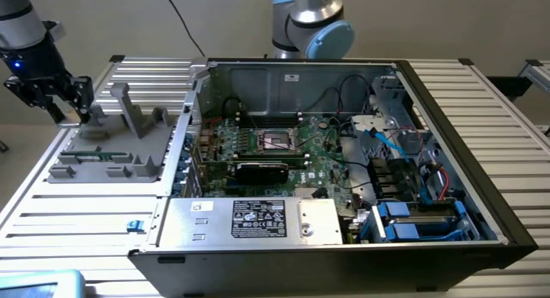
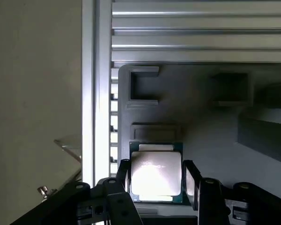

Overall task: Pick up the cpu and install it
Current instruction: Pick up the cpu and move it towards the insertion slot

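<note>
The cpu (image 2: 155, 169), a flat square chip with a shiny silver top and a thin green edge, is held in my gripper above the grey holder tray (image 2: 215, 140). My gripper (image 2: 157, 183) is closed on it, one black finger close on each side. In the exterior view my gripper (image 1: 79, 111) hangs over the far left corner of the grey tray (image 1: 112, 153). The motherboard's black socket (image 1: 277, 140) with its metal frame sits inside the open computer case (image 1: 464, 118).
The tray carries upright grey posts (image 1: 129, 108) beside my gripper. It rests on a slatted aluminium table (image 1: 77, 211). A black card (image 1: 262, 170), cables (image 1: 378, 134) and blue drive brackets (image 1: 413, 224) crowd the case. A second arm's base (image 1: 311, 24) stands behind the case.
</note>
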Controlling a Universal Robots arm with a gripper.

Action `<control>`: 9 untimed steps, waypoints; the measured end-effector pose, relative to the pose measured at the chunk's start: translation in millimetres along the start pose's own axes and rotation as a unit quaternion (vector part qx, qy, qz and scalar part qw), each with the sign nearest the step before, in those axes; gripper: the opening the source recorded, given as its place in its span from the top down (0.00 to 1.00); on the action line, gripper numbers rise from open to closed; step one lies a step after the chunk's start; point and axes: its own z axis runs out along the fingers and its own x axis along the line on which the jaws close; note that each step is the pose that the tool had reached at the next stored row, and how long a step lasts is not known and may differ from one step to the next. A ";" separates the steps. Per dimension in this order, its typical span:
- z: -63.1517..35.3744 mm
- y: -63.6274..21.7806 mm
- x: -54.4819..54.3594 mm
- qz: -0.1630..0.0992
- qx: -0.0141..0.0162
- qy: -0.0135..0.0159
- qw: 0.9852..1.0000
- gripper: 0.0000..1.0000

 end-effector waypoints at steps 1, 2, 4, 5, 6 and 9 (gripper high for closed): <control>-4.5 0.1 0.1 0.000 0.000 0.000 1.000 0.45; -9.1 0.3 0.2 0.000 0.000 0.000 1.000 0.45; -18.1 0.5 0.5 0.000 0.000 0.000 1.000 0.45; -22.9 0.6 0.7 0.000 0.000 0.000 1.000 0.45; -27.5 0.8 0.8 0.000 0.000 0.000 1.000 0.45; -41.0 1.2 0.2 0.000 0.000 0.000 1.000 0.45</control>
